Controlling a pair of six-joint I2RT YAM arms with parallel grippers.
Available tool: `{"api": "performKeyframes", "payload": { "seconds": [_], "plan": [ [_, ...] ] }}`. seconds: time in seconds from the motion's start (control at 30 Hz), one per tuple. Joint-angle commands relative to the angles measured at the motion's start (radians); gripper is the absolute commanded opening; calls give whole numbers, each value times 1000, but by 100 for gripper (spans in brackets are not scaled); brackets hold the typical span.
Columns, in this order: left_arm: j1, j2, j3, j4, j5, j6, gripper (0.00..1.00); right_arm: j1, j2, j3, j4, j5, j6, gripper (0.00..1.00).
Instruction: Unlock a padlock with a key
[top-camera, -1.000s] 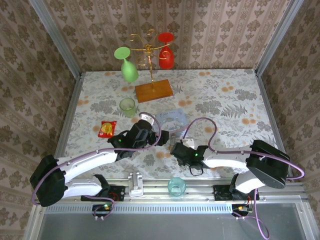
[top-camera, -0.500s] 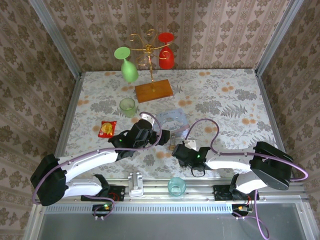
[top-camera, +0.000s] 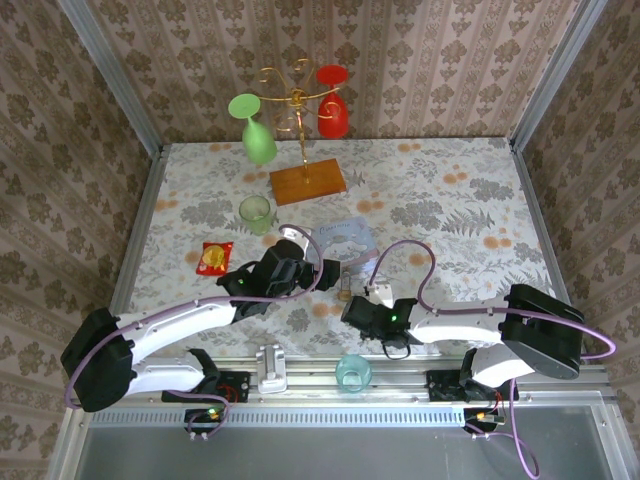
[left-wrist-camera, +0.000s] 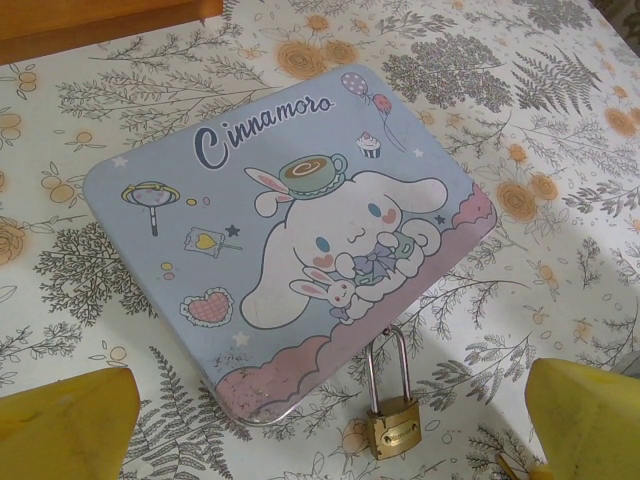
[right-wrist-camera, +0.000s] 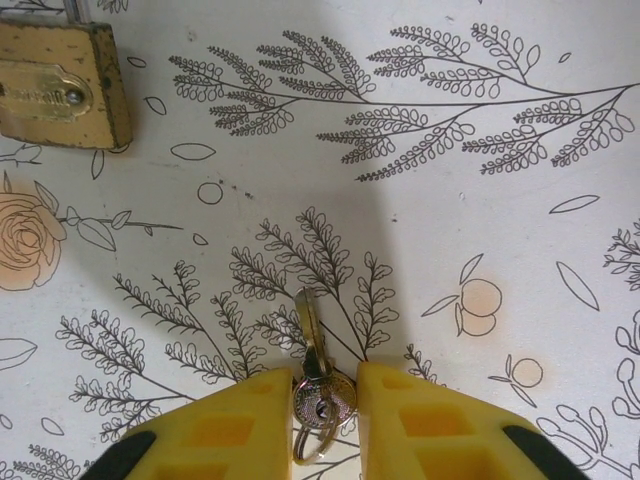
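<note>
**Key pinched in my right gripper, padlock lying at the tin's edge**

The key (right-wrist-camera: 307, 318) is small and silvery. Its round head is gripped from both sides by my right gripper (right-wrist-camera: 324, 388), which is clenched on it. The blade points away from me over the floral cloth (right-wrist-camera: 480, 150), and I can't tell if the tip touches. A thin ring hangs off the key head.

The padlock (right-wrist-camera: 60, 93) is brass. In the right wrist view it lies flat on the cloth up and to the left of the key tip, apart from it and not touching.

In the left wrist view the padlock (left-wrist-camera: 394, 428) lies body toward me with its silver shackle pointing away. The top of the shackle sits right at the near edge of the pale blue cartoon tin (left-wrist-camera: 290, 190). I can't tell if it's hooked on or just lying against the tin.

My left gripper (left-wrist-camera: 330, 405) is released, spread wide over the padlock and tin edge and holding nothing.

From the top camera the padlock (top-camera: 345, 291) is between the left gripper (top-camera: 326, 272) and the right gripper (top-camera: 351, 309), just beside both. The tin (top-camera: 346, 238) is just beyond it.

Around them on the cloth:
- a red-gold packet (top-camera: 212, 258) to the left
- a green cup (top-camera: 255, 213) farther back
- a wire rack on a wooden base (top-camera: 307, 181) with a green glass (top-camera: 258, 138) and a red glass (top-camera: 333, 115) hung upside down
- a teal cup (top-camera: 353, 372) on the near rail between my bases
</note>
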Motion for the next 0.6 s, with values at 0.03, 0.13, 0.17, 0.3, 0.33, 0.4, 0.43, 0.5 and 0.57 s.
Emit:
{"api": "performKeyframes", "payload": {
  "seconds": [0.03, 0.13, 0.17, 0.3, 0.33, 0.4, 0.43, 0.5, 0.57],
  "plan": [
    [-9, -17, -19, 23, 6, -17, 100, 21, 21, -33, -132, -34, 49, 17],
    [-10, -22, -27, 32, 0, -17, 100, 21, 5, -49, -114, -33, 49, 11],
    [-10, -21, -28, 35, -1, -14, 100, 21, 0, -51, -114, -32, 49, 8],
    [-7, -15, -26, 53, -2, -8, 100, 20, -27, -63, -100, -21, 43, 4],
    [-7, -12, -26, 57, 0, -8, 100, 19, -28, -68, -96, -19, 41, 4],
    [-8, -6, -23, 64, 2, -5, 100, 12, -77, -77, -87, -13, 31, 2],
    [-7, -5, -24, 69, 3, -7, 100, 10, -94, -81, -87, -8, 25, 1],
    [-7, -2, -24, 84, 8, -7, 100, 0, -150, -88, -75, 2, -6, 0],
    [-2, -1, -17, 94, 15, -5, 100, -30, -215, -100, -49, -10, -56, 0]
  ]
}}
